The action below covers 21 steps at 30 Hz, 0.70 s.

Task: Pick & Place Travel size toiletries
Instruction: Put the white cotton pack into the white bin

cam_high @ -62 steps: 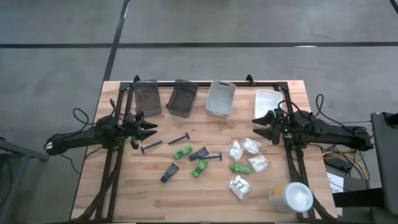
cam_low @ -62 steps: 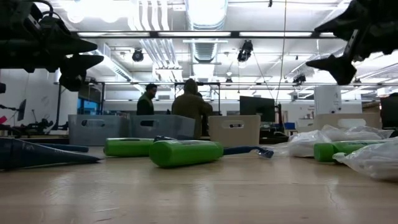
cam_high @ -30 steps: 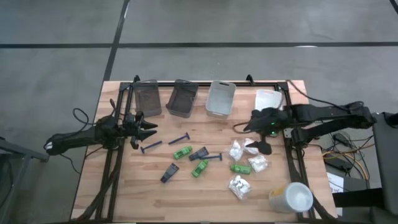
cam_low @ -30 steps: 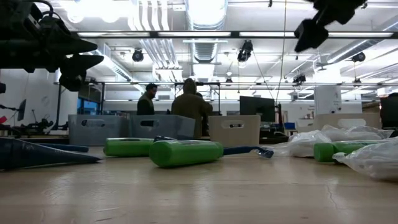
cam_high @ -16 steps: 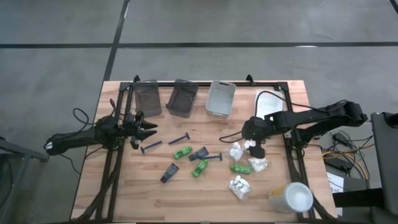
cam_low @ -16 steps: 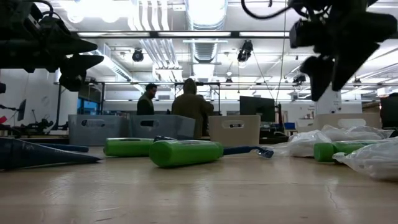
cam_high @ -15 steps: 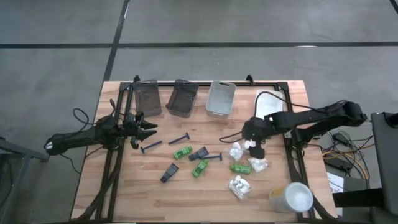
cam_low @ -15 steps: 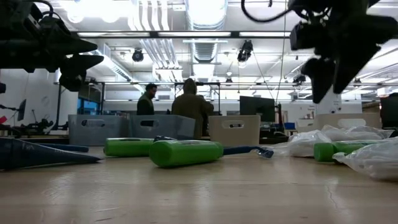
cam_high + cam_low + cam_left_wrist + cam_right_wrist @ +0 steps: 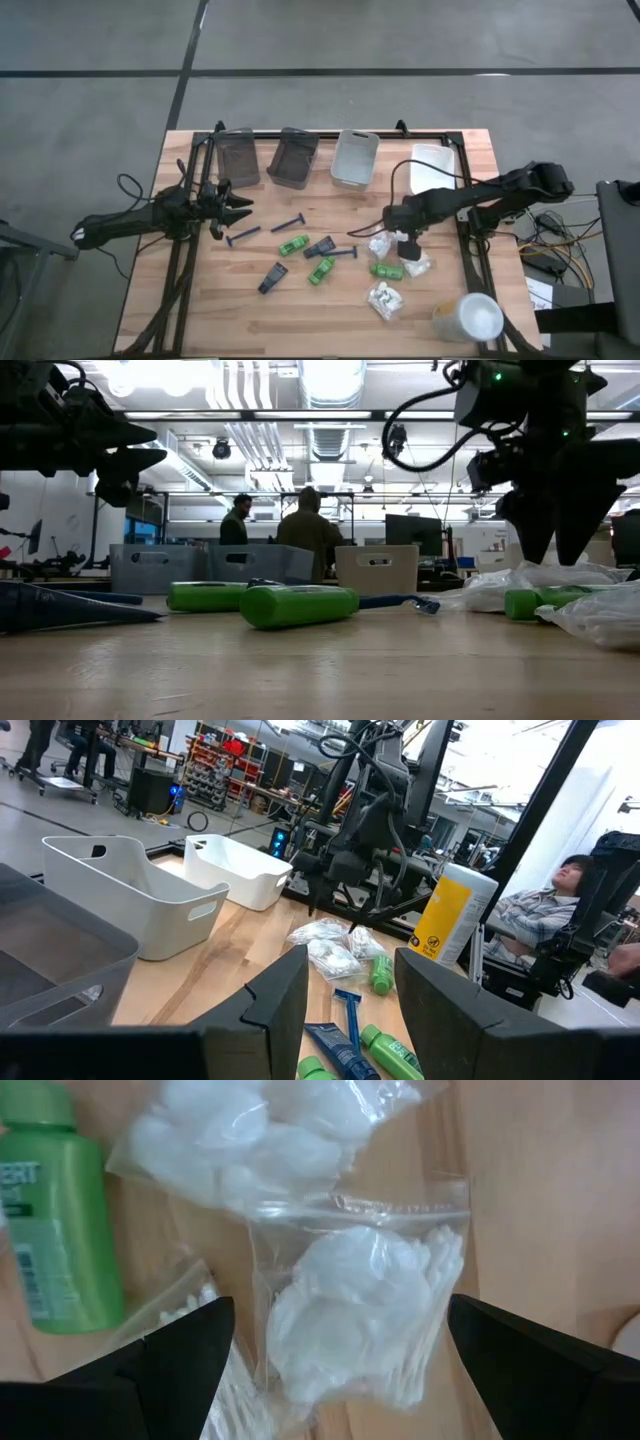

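The travel size toiletries lie on the wooden table [image 9: 220, 300]: white wrapped packets [image 9: 381, 240], green packs [image 9: 293, 245], dark blue razors [image 9: 282, 226] and small dark blue pieces [image 9: 272, 278]. My right gripper [image 9: 405, 243] points straight down, open, just over a clear packet of white contents [image 9: 360, 1310]. Its fingers [image 9: 190, 1350] stand on either side of that packet without touching it. A green pack [image 9: 60, 1230] lies beside the packet. In the low view my right gripper [image 9: 555, 552] hangs right above the packets [image 9: 525, 585]. My left gripper [image 9: 235, 208] waits open at the table's left.
Several bins stand along the far edge: two grey [image 9: 238, 160] [image 9: 294, 158], one pale [image 9: 355, 158], one white [image 9: 430, 162]. A large white cup [image 9: 468, 318] lies at the near right corner. People stand in the room beyond the table [image 9: 305, 530].
My right gripper has come down from well above the table to just over the white packets, shifting a little toward the table's near edge, and has tipped to point straight down. Its fingers have stayed open. The toiletries have not moved.
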Motion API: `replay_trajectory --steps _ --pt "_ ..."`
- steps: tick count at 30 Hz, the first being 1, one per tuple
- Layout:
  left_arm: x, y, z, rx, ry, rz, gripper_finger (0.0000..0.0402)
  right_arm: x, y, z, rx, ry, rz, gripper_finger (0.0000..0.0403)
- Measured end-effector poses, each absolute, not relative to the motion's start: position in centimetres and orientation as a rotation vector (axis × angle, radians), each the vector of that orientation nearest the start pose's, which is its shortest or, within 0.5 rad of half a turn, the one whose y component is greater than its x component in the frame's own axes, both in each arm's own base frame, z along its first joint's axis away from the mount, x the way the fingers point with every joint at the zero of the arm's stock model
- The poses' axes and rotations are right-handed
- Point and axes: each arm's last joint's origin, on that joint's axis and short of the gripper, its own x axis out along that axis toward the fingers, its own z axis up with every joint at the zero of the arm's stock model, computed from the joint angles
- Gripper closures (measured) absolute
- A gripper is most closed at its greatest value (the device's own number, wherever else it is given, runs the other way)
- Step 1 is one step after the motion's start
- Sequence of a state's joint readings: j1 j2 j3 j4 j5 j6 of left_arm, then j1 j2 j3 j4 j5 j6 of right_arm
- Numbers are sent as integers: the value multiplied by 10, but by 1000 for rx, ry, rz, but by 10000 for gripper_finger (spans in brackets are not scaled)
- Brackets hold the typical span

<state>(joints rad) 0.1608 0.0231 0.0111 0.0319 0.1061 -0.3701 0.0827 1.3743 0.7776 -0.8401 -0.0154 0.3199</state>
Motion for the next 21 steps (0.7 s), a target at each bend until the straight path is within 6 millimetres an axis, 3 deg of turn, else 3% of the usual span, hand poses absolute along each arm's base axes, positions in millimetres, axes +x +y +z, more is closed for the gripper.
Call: replay_trajectory --steps 15,21 --pt "97 13 168 -368 -28 52 245 228 19 145 202 1556 -174 41" --pt "98 13 168 -368 -28 51 245 228 19 143 206 1560 -189 94"
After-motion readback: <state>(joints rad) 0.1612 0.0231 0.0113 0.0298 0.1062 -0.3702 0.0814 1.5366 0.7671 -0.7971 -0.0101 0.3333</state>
